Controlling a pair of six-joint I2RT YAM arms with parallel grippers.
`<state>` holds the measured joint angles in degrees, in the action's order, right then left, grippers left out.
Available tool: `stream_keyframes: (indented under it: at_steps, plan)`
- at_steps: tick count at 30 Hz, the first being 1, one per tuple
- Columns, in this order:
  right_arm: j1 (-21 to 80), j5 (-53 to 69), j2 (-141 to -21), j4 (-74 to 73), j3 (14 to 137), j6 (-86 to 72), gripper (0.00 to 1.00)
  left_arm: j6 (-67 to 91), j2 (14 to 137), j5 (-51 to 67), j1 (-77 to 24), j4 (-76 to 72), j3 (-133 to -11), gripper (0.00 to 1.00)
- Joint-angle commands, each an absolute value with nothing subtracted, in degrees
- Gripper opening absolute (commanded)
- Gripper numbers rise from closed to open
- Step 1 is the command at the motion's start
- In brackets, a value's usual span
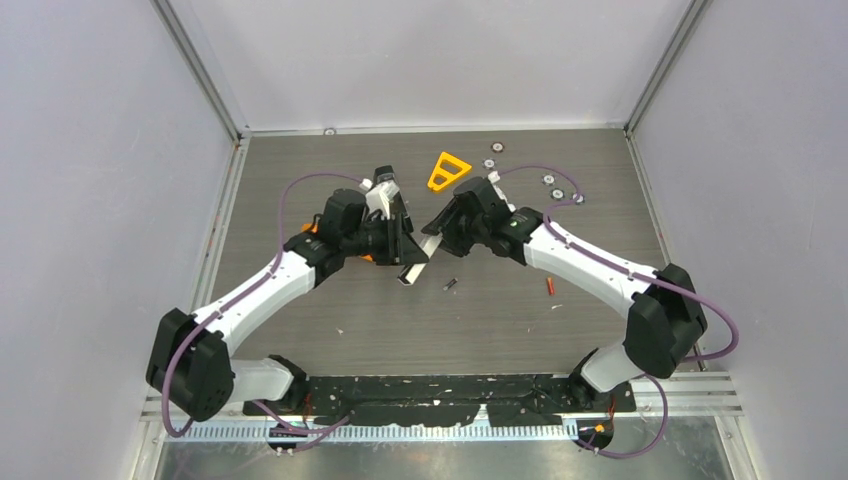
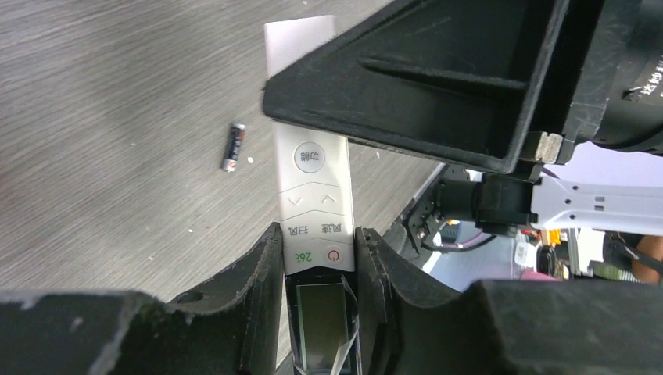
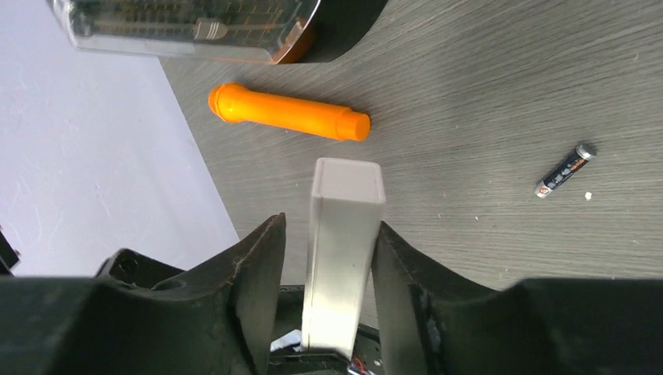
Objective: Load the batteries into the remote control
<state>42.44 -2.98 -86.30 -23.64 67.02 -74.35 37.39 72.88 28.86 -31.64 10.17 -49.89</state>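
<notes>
The white remote control [image 1: 415, 262] hangs above the table's middle, between both arms. My left gripper [image 2: 317, 234] is shut on its button end [image 2: 313, 187], both fingers pressed to its sides. My right gripper [image 3: 328, 226] straddles the plain other end [image 3: 344, 234]: one finger touches it, the other stands off with a gap. On the table lie a dark grey battery [image 1: 451, 285] [image 2: 233, 147] [image 3: 564, 171], a red battery [image 1: 550, 286] and an orange plastic cylinder [image 3: 289, 113], which is partly hidden under my left arm in the top view.
An orange triangular piece [image 1: 447, 170] lies at the back of the table. Small silver discs [image 1: 555, 185] are scattered at the back right. A clear-cased object [image 3: 188, 27] sits beyond the orange plastic cylinder. Pale walls enclose the table on three sides.
</notes>
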Motion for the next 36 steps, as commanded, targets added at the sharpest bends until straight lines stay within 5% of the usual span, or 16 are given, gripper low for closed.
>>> stream_keyframes:
  at_steps: [1, 7, 15, 22, 36]
  plan:
    - [41.8, -1.3, -81.8, -19.2, 69.1, -69.9, 0.61, 34.2, 72.7, 37.3, -31.5, 13.9, -56.0, 0.00]
    - [38.7, 5.7, -75.2, -10.7, 63.3, -57.7, 0.89, 32.7, 71.0, 44.2, -28.6, 16.3, -56.9, 0.00]
    - [34.1, 21.5, -65.8, -2.6, 58.8, -34.0, 0.92, 32.1, 67.7, 55.9, -25.3, 16.5, -57.1, 0.00]
    - [33.6, 39.7, -68.1, -12.9, 66.3, -13.6, 0.92, 29.7, 65.2, 65.9, -25.0, 16.6, -58.8, 0.00]
    - [34.8, 60.9, -70.2, -15.9, 70.1, -5.9, 0.92, 22.3, 62.9, 70.9, -24.5, 25.5, -62.3, 0.00]
